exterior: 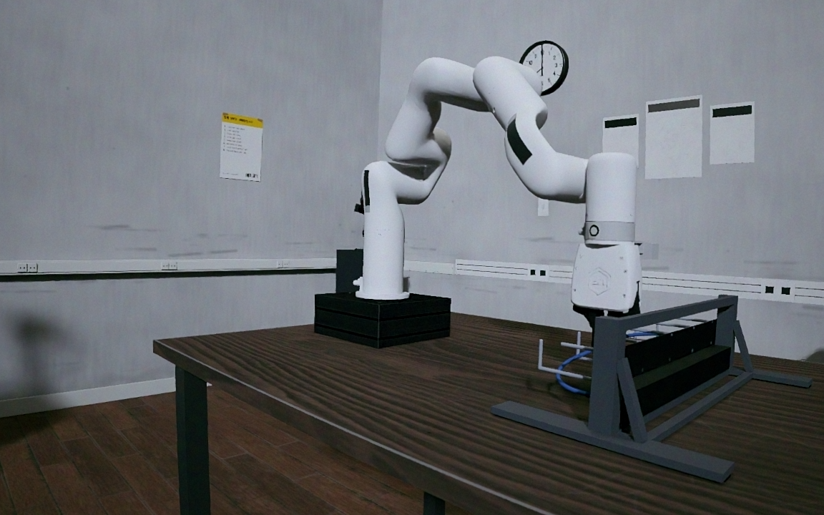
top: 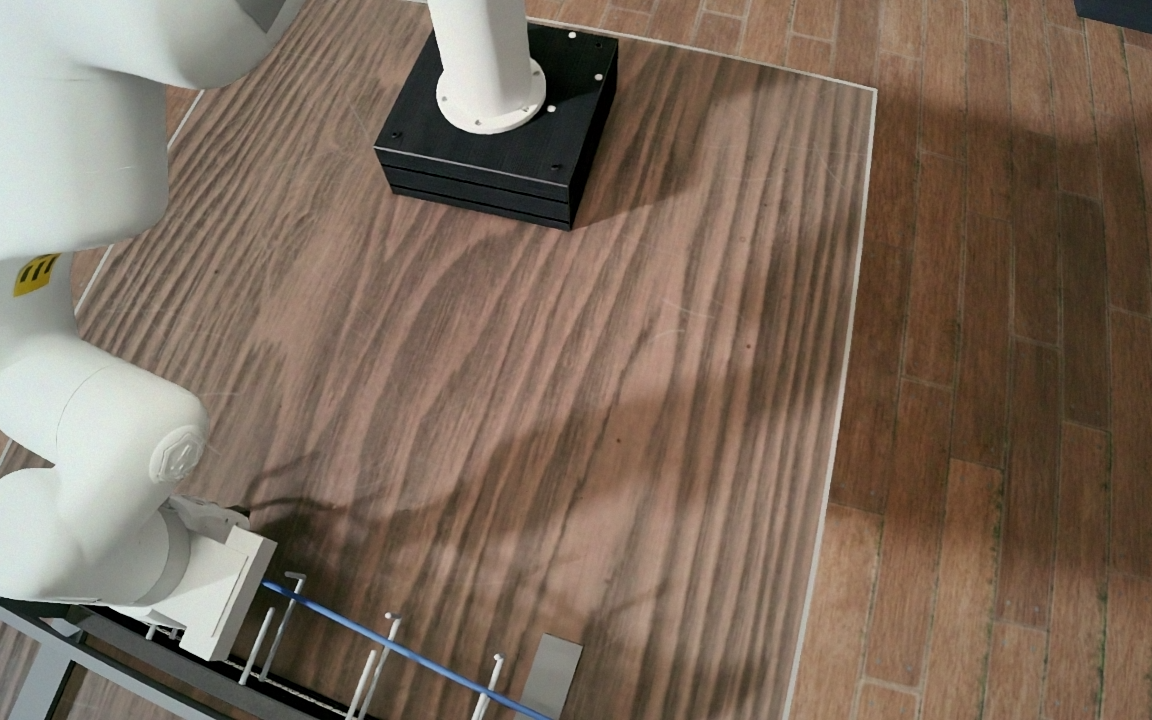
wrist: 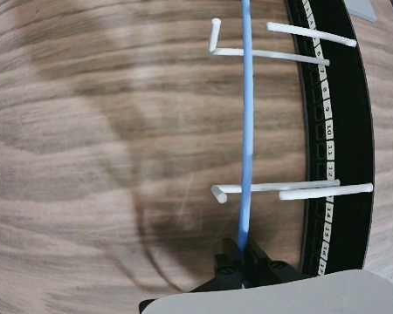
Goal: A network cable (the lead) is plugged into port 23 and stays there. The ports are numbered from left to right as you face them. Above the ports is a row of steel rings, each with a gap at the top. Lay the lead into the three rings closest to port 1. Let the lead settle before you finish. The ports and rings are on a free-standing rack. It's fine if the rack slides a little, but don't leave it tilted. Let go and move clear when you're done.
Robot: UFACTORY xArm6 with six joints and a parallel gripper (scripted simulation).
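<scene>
One blue lead (wrist: 245, 93), one rack (exterior: 606, 358), two white rings (wrist: 266, 55) in wrist view, one robot arm (exterior: 530, 159), one black base (top: 410, 152), one worktop (top: 562, 376)

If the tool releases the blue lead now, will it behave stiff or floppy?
Probably floppy. The blue lead runs straight from the closed tool across the white rings, so likely only tension straightens it. In the exterior view it hangs in a loose loop beside the rack, so it should sag when freed.

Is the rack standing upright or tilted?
Upright. In the exterior view the rack has both feet flat on the table, and its posts look vertical.
</scene>
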